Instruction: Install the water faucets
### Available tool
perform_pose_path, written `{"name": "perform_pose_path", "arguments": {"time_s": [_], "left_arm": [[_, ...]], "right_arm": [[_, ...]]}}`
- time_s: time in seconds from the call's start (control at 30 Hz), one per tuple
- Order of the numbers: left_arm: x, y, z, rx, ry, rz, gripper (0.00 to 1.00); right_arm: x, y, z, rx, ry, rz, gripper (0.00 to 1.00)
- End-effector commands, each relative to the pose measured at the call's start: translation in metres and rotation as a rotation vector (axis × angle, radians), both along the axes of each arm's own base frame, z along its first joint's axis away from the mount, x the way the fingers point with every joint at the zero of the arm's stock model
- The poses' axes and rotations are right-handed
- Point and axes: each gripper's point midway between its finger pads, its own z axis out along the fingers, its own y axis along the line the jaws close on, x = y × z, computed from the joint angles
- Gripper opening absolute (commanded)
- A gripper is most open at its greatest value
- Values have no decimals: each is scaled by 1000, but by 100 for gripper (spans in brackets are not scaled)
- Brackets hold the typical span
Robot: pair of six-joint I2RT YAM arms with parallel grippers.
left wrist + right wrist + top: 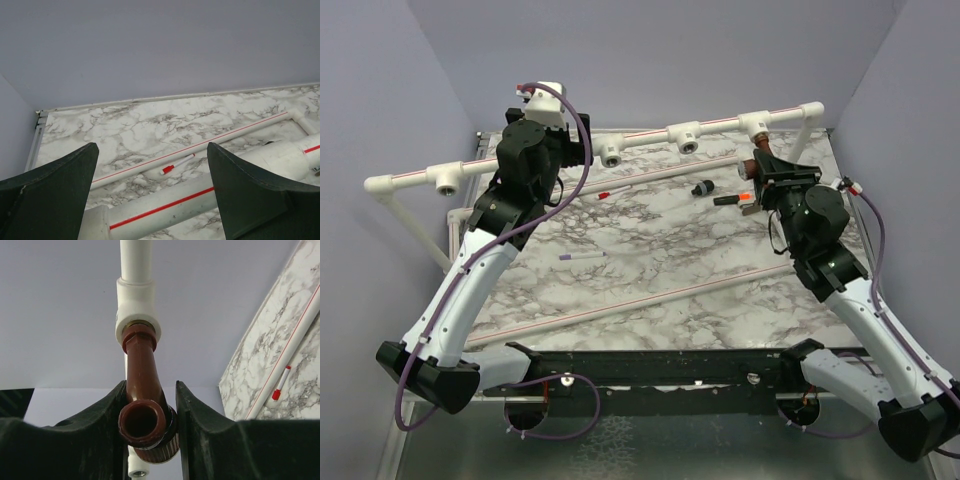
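Observation:
The reddish-brown faucet (142,375) has its threaded end in the white T-fitting (136,300) at the right end of the raised white pipe (650,133). My right gripper (150,390) is opening around the faucet's spout end; both show in the top view, the faucet (761,152) just ahead of the gripper (757,167). My left gripper (152,150) is open and empty, its fingers (55,190) straddling the red-striped pipe (170,205). In the top view it (577,150) sits at the pipe left of centre. The green faucet is not in view.
Three more open T-fittings (612,153) sit along the pipe. On the marble table (650,260) lie a red-capped pen (610,190), a purple pen (578,257), two small black parts (703,187) and two thin red-striped pipes (620,305). Purple walls close in on three sides.

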Motion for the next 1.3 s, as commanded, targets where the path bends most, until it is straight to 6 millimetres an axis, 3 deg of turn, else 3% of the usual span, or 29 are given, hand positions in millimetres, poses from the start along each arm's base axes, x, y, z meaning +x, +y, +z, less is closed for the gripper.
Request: {"name": "perform_pose_path", "arguments": {"time_s": [0.0,0.17,0.33,0.83,1.03,1.27], "left_arm": [[-7,-20,-73,91,234,-84,91],[-7,-20,-74,96,238,-84,91],[-6,-19,-75,98,240,-80,91],[-3,-23,-79,99,250,-88,91],[-2,-22,-77,101,248,-87,91],[-3,-22,-77,102,248,-85,91]], "right_arm": [[-22,20,25,9,-24,126,43],[-26,18,12,-50,-2,121,63],[-30,12,2,-90,15,108,75],[-57,-27,-12,-442,92,14,78],[-70,-43,-1,-646,-7,-26,77],[-74,-73,21,-1000,-79,-146,77]]}}
